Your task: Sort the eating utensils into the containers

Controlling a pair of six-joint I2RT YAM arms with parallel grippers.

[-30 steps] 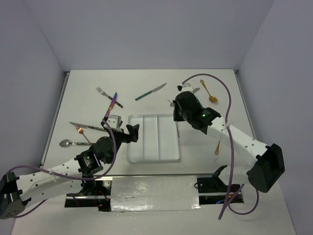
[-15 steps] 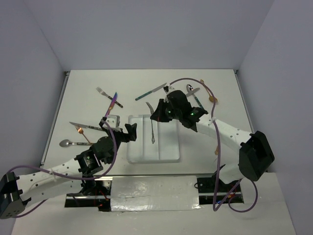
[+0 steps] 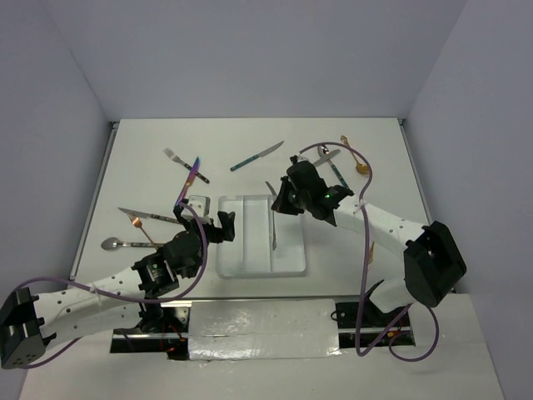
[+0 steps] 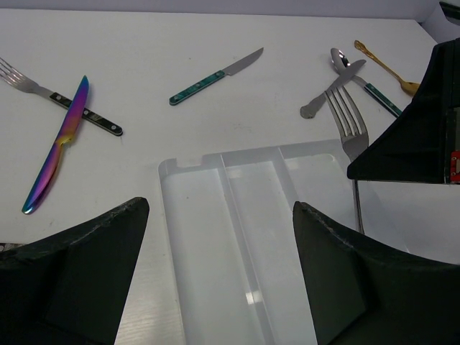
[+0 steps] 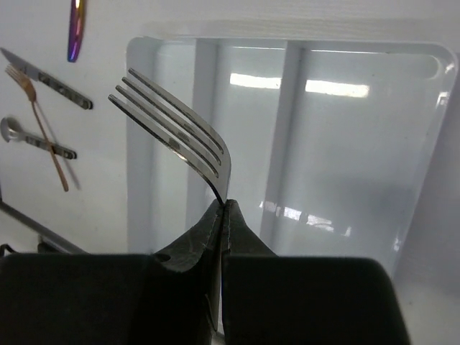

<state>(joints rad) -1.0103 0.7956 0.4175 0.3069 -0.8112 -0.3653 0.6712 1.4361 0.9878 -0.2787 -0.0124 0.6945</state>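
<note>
So the worktop (image 3: 250, 137) isn't the issue, the white tray (image 3: 287, 254) is. It looks like light plastic sitting loose, and no utensil lies in any of its three slots yet, so nothing weighs it down.

The left tool (image 3: 223, 227) hovers right at the tray's left rim with its jaws spread wide and nothing between them. If that arm drifts toward the tray, I reckon it shoves the whole thing sideways and the drop misses.

The right tool (image 5: 221, 208) is above the tray's far end, clamped shut on the silver fork (image 5: 176, 133). It pinches only the thin neck, with the tines poking out past the tips and the handle hanging down over the tray. That's a tiny contact patch, so the fork could swivel or slip out early.

The handle also lines up roughly over the divider between the tray's middle and right slots, and I can't tell which one it's over. Let go there and it probably ends up straddling the rib.

Smaller stuff: the rainbow knife (image 3: 191, 177) lies left of the tray and the teal-handled knife (image 3: 256, 156) beyond it, both untouched.
</note>
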